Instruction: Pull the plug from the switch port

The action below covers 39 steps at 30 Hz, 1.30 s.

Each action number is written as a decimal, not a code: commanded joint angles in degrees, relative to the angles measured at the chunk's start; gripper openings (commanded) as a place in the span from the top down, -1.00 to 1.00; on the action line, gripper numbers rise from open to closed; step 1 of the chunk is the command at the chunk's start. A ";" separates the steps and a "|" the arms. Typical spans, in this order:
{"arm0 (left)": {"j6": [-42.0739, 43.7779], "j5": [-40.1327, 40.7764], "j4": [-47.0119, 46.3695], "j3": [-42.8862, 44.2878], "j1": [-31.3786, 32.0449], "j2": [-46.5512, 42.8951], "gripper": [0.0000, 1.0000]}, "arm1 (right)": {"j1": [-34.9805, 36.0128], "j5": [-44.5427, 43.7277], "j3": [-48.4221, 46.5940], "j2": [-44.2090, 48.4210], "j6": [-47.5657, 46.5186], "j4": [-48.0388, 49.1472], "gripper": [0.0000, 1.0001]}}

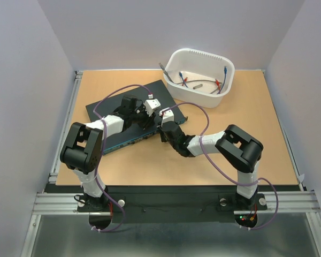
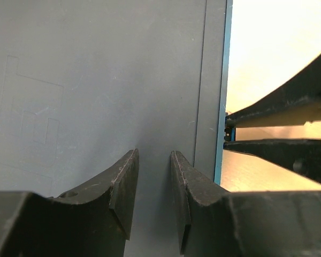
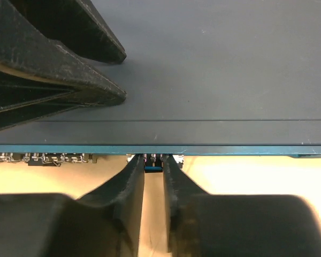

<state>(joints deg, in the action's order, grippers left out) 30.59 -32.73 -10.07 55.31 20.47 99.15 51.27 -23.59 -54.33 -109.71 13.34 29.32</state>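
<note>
The switch [image 1: 109, 110] is a flat dark box lying at an angle on the left half of the table. Its top fills most of the left wrist view [image 2: 96, 80] and about the upper half of the right wrist view [image 3: 203, 64]. Sockets [image 3: 43, 158] line its blue near edge. A small blue plug [image 3: 153, 168] sits in a port there. My right gripper [image 3: 153, 160] is at that edge [image 1: 163, 127], with its fingertips closed on the plug's two sides. My left gripper [image 2: 153, 155] rests on the switch's top [image 1: 146, 115], its fingers a narrow gap apart with nothing between them.
A white tub [image 1: 224, 80] stands at the back right and holds several loose cables with blue and red ends. Purple arm cables [image 1: 203, 115] loop over the switch and the table. A metal rail [image 1: 69, 107] runs along the table's left edge.
</note>
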 commanded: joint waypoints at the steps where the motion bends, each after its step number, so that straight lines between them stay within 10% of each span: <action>1: 2.99 8.47 4.88 -0.47 -1.84 2.80 0.16 | -0.29 -1.10 -2.89 -0.59 -0.69 2.67 0.74; 4: 2.90 8.47 4.88 -0.47 -1.84 2.89 0.16 | -0.29 -1.37 -1.75 0.20 -0.25 2.58 0.99; 26: 2.63 3.46 12.35 2.96 -0.52 -0.02 -0.14 | 0.33 3.91 12.66 14.86 6.52 -0.57 0.99; 39: 1.58 7.76 18.85 7.09 -3.58 -4.23 -0.14 | 0.24 6.56 15.23 47.21 6.44 -23.59 0.99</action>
<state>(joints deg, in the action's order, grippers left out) 31.66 -29.52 1.17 60.55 20.01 99.13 51.44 -16.08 -35.83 -68.16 20.36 12.43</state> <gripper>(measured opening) 0.568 0.141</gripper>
